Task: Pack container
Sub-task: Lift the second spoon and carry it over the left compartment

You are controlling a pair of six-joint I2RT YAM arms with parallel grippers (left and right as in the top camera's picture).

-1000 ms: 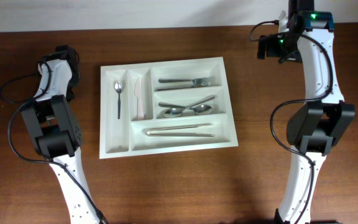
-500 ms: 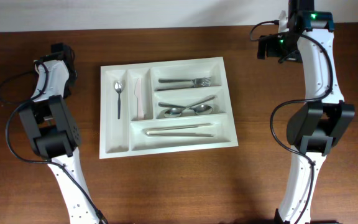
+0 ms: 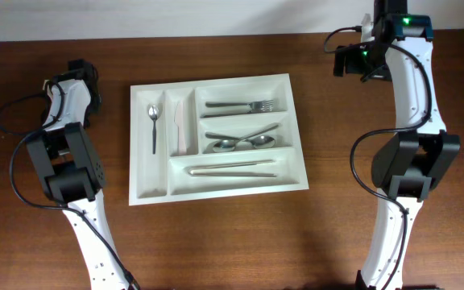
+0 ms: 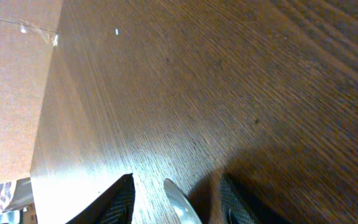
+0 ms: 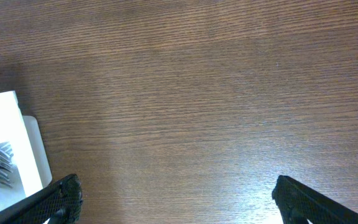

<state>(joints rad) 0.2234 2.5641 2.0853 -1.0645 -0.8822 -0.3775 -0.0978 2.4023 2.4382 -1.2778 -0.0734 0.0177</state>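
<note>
The container point(image 3: 152, 173), a white moulded plastic tray with rounded, glossy walls, lies flat at the middle of the dark, fine-grained wooden table point(image 3: 337, 209), between the two arms. In its left narrow slot we see a slim steel teaspoon point(image 3: 153, 125), and in the next slot a pale, flat, knife-shaped piece point(image 3: 180, 125). The top wide compartment has steel forks point(image 3: 244, 105) with tines to the right, the middle one crossed spoons point(image 3: 244, 142), and the bottom one long, straight metal pieces point(image 3: 232, 170).

The left gripper point(image 4: 178, 180) is off the tray's left side, low over the wood. Its dark fingers stand partly apart, with a rounded, polished metal tip point(image 4: 182, 205) between them; we cannot tell whether they clamp it. The right gripper point(image 5: 176, 190), beyond the tray's far right corner, is spread wide and holds nothing.
</note>
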